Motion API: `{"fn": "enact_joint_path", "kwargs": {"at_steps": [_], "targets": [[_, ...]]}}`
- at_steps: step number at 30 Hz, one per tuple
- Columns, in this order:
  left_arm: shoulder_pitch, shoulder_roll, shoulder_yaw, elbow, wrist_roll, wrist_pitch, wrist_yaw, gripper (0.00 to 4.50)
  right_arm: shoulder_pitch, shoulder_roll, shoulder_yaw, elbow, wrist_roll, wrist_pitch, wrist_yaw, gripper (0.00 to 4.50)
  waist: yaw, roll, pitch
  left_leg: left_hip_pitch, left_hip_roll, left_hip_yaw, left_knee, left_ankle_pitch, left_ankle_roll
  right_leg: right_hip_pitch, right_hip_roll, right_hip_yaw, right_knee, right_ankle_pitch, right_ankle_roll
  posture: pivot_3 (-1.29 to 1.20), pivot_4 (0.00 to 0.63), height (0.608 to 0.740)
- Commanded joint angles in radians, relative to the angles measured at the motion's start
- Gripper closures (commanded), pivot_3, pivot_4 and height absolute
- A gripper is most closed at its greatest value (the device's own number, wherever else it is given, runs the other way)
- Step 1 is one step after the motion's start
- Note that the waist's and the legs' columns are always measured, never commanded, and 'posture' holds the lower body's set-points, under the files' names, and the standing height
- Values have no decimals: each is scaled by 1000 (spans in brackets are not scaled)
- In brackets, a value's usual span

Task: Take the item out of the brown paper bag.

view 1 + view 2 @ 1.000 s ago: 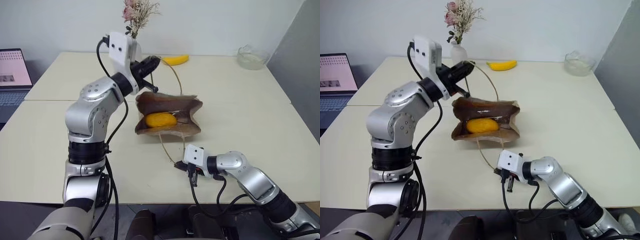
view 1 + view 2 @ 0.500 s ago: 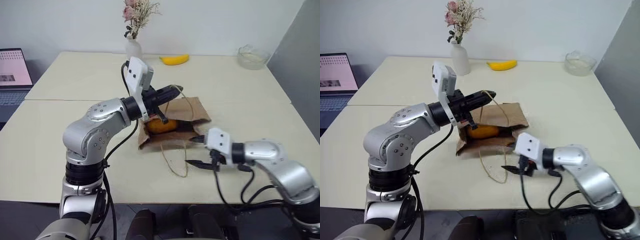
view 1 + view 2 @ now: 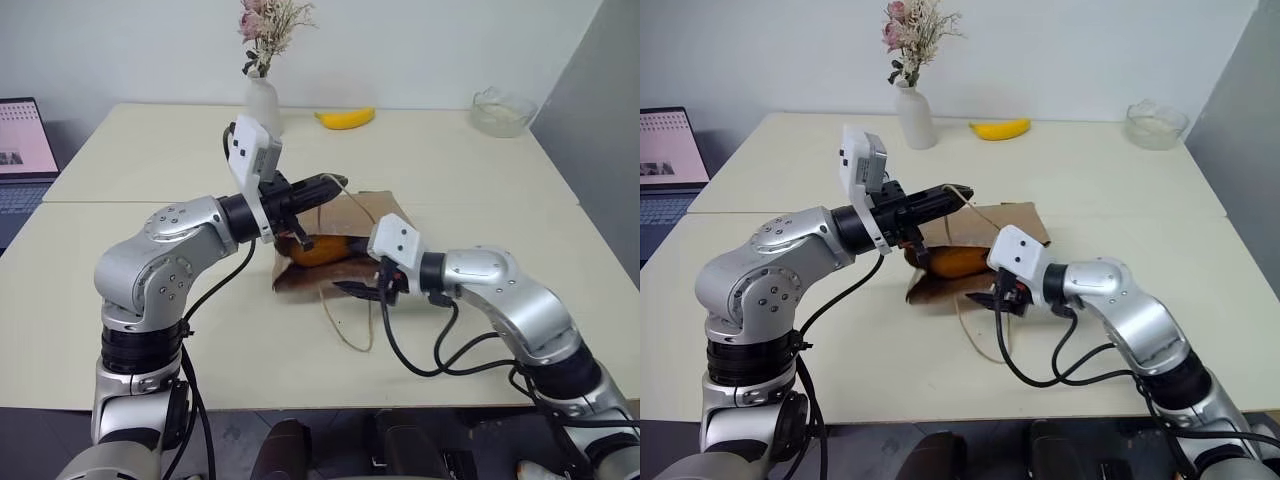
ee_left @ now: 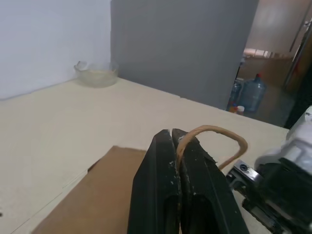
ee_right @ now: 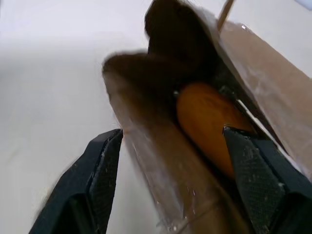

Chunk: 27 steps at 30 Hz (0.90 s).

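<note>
The brown paper bag [image 3: 345, 245] lies on its side near the middle of the table [image 3: 480, 190], its mouth turned toward the robot. The item [image 3: 318, 250], a plump yellow-orange fruit, sits just inside that mouth, partly visible between the creased paper walls.

The left gripper [image 3: 958, 196] is held above the bag's left end, pointing roughly level and across toward the right. Its two black fingers [image 4: 161, 195] are pressed together with no gap, and a thin tan cord handle [image 4: 214, 136] is pinched between them, arching out past the tips in a loop. The bag's upper wall hangs slightly lifted from that handle.

The right gripper [image 3: 362, 285] is at the bag's mouth, tilted a little downward. Its fingers stand wide apart: in the right wrist view, one finger [image 5: 100, 175] is outside the near paper wall and the other [image 5: 263, 170] is on the far side of the fruit, so the wall and the fruit both sit between them. The fingers seem not to be touching the fruit, though the blur there makes it hard to be sure. The second cord handle [image 3: 350, 325] trails loose on the table in front of the bag, under the right wrist.
</note>
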Motion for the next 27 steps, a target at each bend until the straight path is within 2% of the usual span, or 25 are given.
{"fn": "enact_joint_path", "kwargs": {"at_steps": [1,4,10,12,15,19,22,27], "targets": [[-39,-11,42,19,-26,-21,16,4500,-46,49,35,55,-93,-68,-70,687,-1,0,0,0,-1,0,0,0,0,0,-1,0,0,0,0,0,150,740],[-53,-18,55,36,-37,-14,23,4500,-61,92,61,108,-152,-100,-105,58,0,0,0,0,0,-1,0,0,0,0,-1,-1,0,0,0,0,150,740],[-88,-31,83,66,-80,6,54,4500,-73,147,103,217,-278,-150,-183,58,-2,0,0,2,1,-1,0,0,0,0,-1,-1,3,0,0,0,150,740],[-95,-29,84,71,-85,8,59,4500,-58,175,79,210,-243,-114,-167,58,-2,0,0,2,1,-1,0,0,0,0,-1,-1,3,0,0,0,150,740],[-100,-25,85,74,-92,11,64,4500,-15,228,-24,96,-53,63,-85,58,-2,0,0,1,2,-1,0,0,0,0,-1,-1,2,0,0,0,150,740],[-89,-18,79,67,-94,10,64,4500,31,129,-58,-37,67,160,41,58,0,0,0,0,1,-2,-1,0,0,0,-2,-1,1,1,-1,0,150,740],[-83,-19,79,65,-101,12,69,4500,25,119,-85,-54,80,182,2,58,-2,0,0,0,1,-1,-1,0,0,0,-2,-1,0,0,0,0,150,740],[-80,-28,75,58,-112,13,78,4500,-29,214,-84,26,4,133,-155,58,-9,0,0,3,2,-1,-1,0,0,0,0,0,3,0,0,0,150,740]]}}
